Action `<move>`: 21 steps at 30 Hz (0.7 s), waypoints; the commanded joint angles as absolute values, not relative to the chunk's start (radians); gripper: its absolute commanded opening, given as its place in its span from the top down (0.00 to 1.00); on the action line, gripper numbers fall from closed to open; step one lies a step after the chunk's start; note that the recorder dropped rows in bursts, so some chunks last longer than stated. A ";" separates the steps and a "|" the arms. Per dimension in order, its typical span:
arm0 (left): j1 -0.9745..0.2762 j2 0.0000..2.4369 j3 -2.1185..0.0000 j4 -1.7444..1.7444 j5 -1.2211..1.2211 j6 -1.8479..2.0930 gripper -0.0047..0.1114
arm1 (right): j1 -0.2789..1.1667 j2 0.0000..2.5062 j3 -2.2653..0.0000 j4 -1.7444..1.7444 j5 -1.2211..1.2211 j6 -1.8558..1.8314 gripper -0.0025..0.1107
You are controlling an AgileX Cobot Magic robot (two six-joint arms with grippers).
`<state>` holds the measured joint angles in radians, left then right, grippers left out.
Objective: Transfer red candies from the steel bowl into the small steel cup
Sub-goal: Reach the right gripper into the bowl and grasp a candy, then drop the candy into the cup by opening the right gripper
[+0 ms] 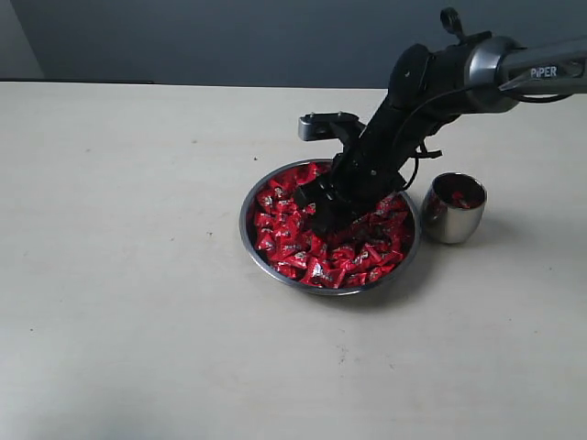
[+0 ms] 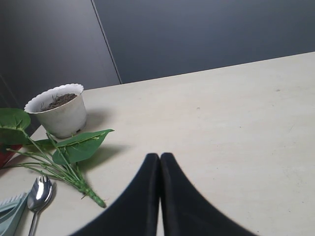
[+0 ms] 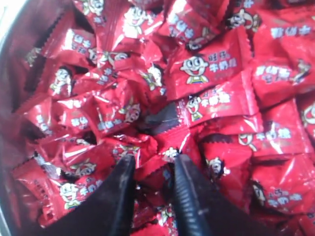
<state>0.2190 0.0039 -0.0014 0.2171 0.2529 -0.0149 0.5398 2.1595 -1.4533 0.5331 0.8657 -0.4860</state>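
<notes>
While the steel bowl [image 1: 244,229] sits mid-table [image 1: 119,275] heaped with red candies [image 1: 284,243], right gripper [image 3: 153,160] is dug into the pile, jaws narrow, pinching one wrapper. small steel cup [image 1: 451,220] stands just beside the bowl, candies inside. left gripper [image 2: 160,157] closed, empty.

**Gripper nose-down in the sweets**

The right gripper [image 3: 154,164] stands with its two black fingers [image 3: 122,196] tips-first in a heap of red candies [image 3: 211,69], each wrapper printed with a little cartoon face. One crumpled wrapper sits in the narrow gap between them (pinched or loose, I can't tell). The bowl [image 3: 12,98] shows at one edge, its wall reflecting red.
</notes>
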 commanded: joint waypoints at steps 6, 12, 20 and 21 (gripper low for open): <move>0.216 0.000 0.000 0.222 0.240 -0.019 0.96 | 0.469 1.970 -1.461 0.477 0.903 -0.474 0.98; 0.216 0.000 0.000 0.222 0.240 -0.019 0.96 | 0.277 1.888 -1.448 0.468 0.984 -0.469 0.98; 0.216 0.000 0.000 0.222 0.240 -0.019 0.96 | 0.164 1.875 -1.298 0.478 0.903 -0.465 0.98; 0.216 0.000 0.000 0.222 0.240 -0.019 0.96 | 0.164 1.875 -1.282 0.480 0.887 -0.465 0.98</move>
